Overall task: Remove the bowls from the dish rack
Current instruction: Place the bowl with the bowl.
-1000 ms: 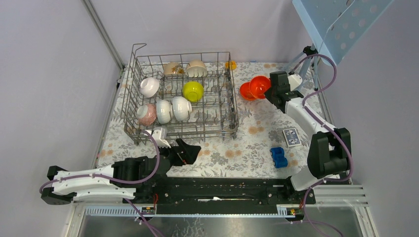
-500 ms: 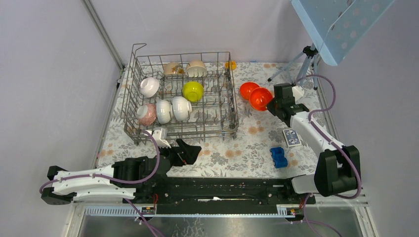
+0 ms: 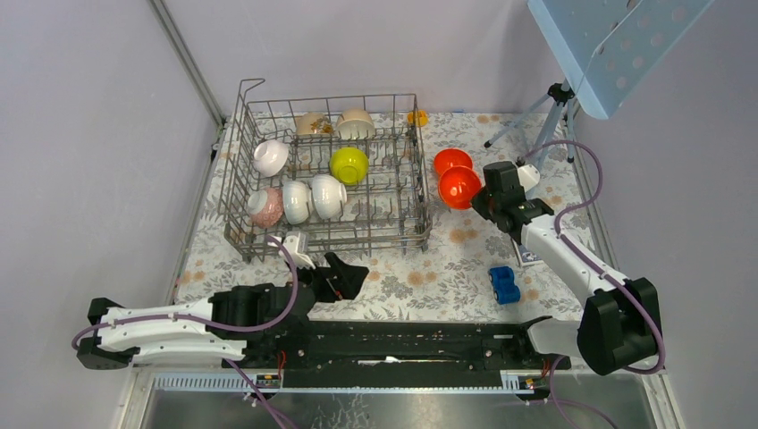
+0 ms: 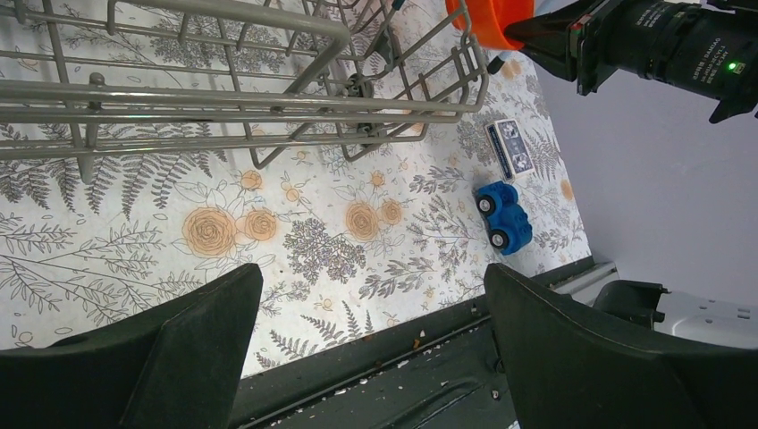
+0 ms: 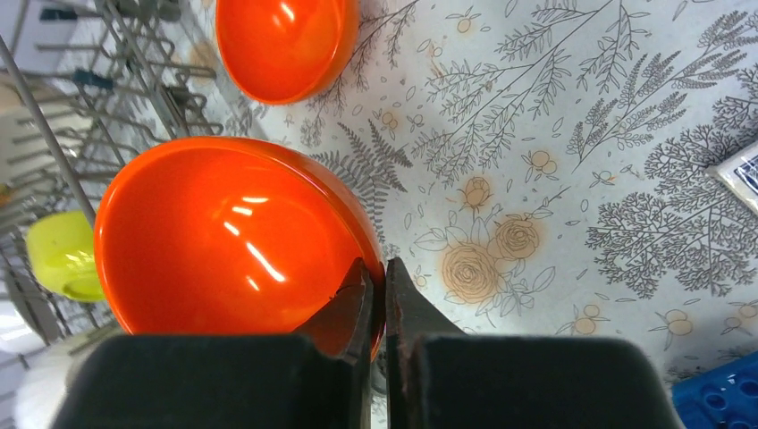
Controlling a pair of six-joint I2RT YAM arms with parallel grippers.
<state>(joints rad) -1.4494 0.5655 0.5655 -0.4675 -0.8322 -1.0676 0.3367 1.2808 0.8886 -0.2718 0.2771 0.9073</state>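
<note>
The grey wire dish rack [image 3: 357,234] on the flowered desk [image 3: 447,268] holds seven small round bowls: three white bowls [image 3: 271,156] [image 3: 296,201] [image 3: 328,196], two beige bowls [image 3: 311,123] [image 3: 356,122], one yellow-green bowl [image 3: 349,164] and one pink-speckled bowl [image 3: 265,206]. Just right of the rack are two glossy orange bowls, the farther bowl [image 3: 450,160] resting on the desk and the nearer bowl [image 3: 459,187] pinched at its rim by the right arm's jaws. The left arm's jaws gape wide with nothing between them, high over the desk just in front of the rack.
</note>
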